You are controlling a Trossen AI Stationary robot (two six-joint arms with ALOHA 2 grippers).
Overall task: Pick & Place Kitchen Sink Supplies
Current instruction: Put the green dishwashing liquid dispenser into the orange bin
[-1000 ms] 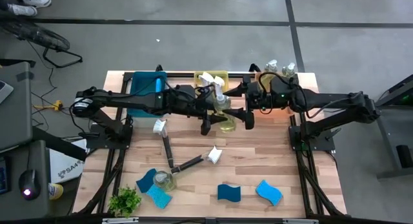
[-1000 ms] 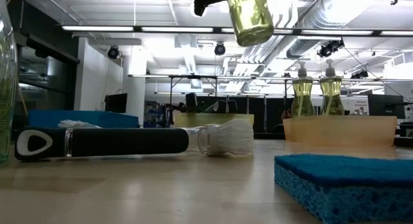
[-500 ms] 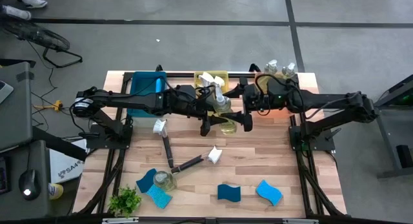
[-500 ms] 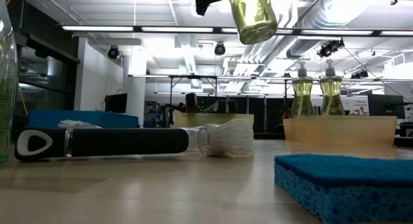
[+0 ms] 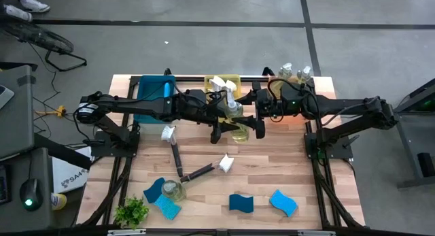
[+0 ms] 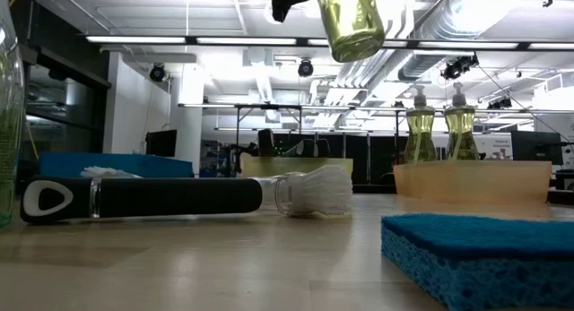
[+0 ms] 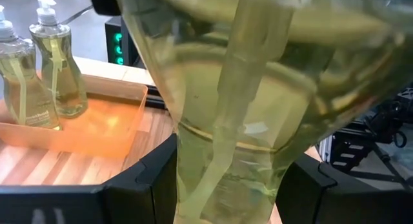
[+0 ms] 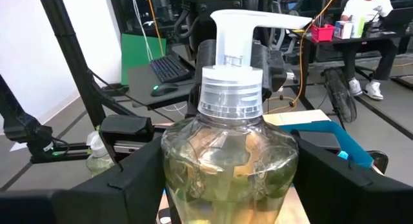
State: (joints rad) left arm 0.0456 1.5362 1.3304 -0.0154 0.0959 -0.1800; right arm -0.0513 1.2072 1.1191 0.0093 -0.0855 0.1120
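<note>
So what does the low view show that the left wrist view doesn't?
Only the low view: a black-handled dish brush lying on the table, and a blue sponge up close.

Only the left wrist view: the left end effector with its fingers on either side of the held bottle.

Both: that bottle of yellow-green liquid, held in the air, and two pump bottles standing in an orange tray.

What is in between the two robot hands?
A soap bottle, held up in the air. The high view shows it between the left gripper and right gripper.
</note>
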